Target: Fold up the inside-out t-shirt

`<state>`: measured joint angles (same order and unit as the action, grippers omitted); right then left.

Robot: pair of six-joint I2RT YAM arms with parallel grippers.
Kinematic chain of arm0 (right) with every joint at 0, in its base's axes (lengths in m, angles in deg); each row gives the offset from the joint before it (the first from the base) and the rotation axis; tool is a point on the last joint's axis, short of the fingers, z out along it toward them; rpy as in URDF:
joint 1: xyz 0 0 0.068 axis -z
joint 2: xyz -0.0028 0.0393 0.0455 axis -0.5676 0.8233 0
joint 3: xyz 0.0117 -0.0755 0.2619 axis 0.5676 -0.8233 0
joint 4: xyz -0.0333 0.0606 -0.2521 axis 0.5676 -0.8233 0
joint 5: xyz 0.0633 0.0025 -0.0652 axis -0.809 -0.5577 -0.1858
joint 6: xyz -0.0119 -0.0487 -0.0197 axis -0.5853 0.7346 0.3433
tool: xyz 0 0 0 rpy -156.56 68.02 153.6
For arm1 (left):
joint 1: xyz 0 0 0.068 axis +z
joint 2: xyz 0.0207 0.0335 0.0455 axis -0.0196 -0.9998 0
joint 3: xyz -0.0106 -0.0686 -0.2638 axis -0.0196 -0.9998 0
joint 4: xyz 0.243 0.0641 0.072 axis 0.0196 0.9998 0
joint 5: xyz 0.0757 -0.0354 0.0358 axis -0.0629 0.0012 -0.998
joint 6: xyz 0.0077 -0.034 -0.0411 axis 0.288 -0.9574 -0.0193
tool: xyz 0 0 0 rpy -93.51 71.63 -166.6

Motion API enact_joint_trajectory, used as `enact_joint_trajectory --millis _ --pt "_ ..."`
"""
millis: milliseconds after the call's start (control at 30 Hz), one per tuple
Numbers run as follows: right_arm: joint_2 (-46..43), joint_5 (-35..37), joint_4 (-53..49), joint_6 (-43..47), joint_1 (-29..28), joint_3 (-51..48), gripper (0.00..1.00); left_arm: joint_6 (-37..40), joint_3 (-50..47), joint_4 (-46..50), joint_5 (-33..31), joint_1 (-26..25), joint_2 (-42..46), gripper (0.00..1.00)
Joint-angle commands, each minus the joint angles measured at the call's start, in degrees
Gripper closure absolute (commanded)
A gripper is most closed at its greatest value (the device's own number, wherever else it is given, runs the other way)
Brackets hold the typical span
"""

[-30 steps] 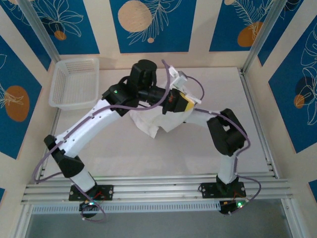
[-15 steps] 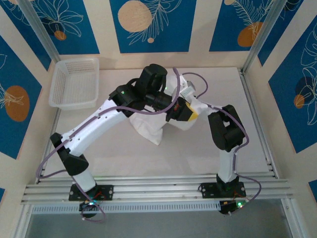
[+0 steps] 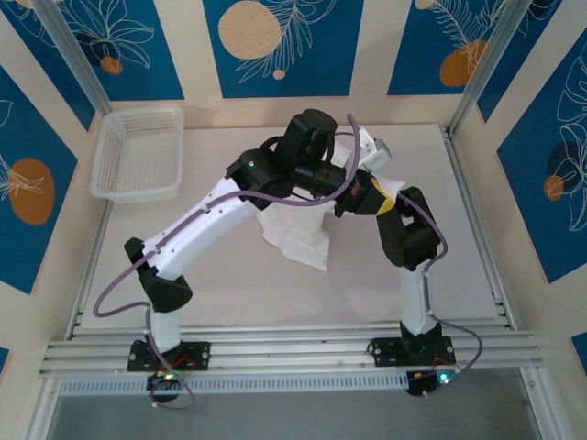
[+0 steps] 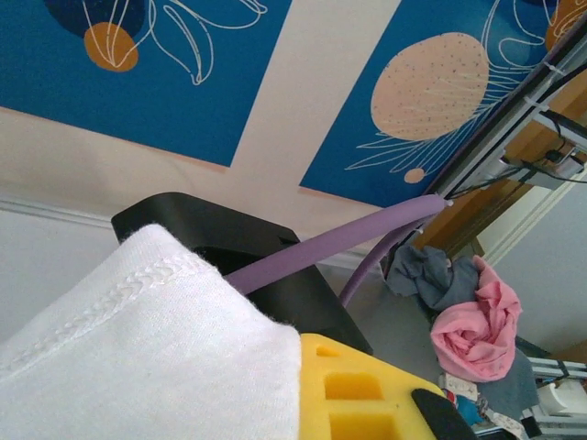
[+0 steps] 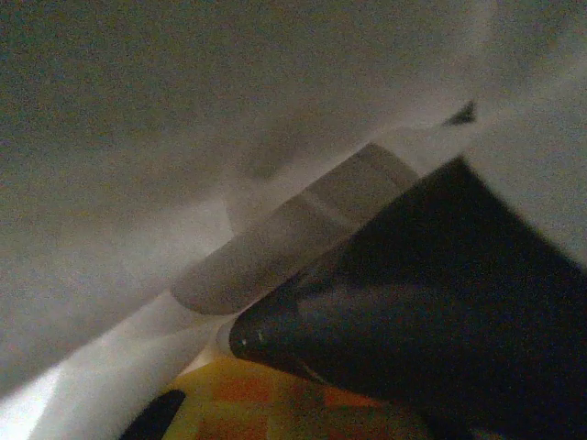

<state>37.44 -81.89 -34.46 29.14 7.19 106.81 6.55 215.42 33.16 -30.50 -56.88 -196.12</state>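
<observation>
Fold not achieved. T-shirt [image 3: 298, 240] hangs bunched over mid-table [image 3: 229, 284], raised between both hands. Left hand [image 3: 356, 191] clenched on a stitched hem; right hand [image 3: 383, 198] clenched, buried in cloth, apparently gripping it. Spreading flat and every fold remain, in my judgement

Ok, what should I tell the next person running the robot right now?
Left gripper: shut on the t-shirt, at a stitched hem.
Right gripper: shut on the t-shirt too, cloth draped over it.
The t-shirt hangs bunched from both grippers over mid-table.
Basket: back left, apart from it.
Done: it is picked up; no fold yet.
Left to do: spread it flat, then fold it.
</observation>
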Motion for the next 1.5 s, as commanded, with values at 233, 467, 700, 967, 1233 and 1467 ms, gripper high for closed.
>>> enact_joint_trajectory --millis 233,467,700,967,1233,1467 --pt "1.59 -0.48 -11.85 8.02 3.40 1.90 0.86 9.94 0.76 12.82 -7.96 -7.40 1.83 1.00" --pt "-14.04 -11.79 -4.42 6.90 3.40 -18.34 0.83 0.42 -12.55 1.43 -25.18 1.58 8.03 1.00" --pt "-25.44 -18.77 6.31 0.32 1.61 -32.22 0.90 -11.98 -7.79 -6.30 -23.01 14.08 4.96 1.00" --pt "-17.74 -13.61 20.37 -5.54 -11.35 -33.01 0.92 -16.68 17.36 -9.97 -10.19 15.37 -8.63 1.00" --pt "-6.92 -15.62 24.46 -5.41 -15.98 -25.44 0.92 -25.90 26.32 -15.77 -2.06 14.79 -15.16 1.00" --pt "-0.12 -15.50 17.95 -5.57 -15.70 -18.07 0.80 -28.04 26.28 -20.07 6.01 10.17 -16.04 1.00"
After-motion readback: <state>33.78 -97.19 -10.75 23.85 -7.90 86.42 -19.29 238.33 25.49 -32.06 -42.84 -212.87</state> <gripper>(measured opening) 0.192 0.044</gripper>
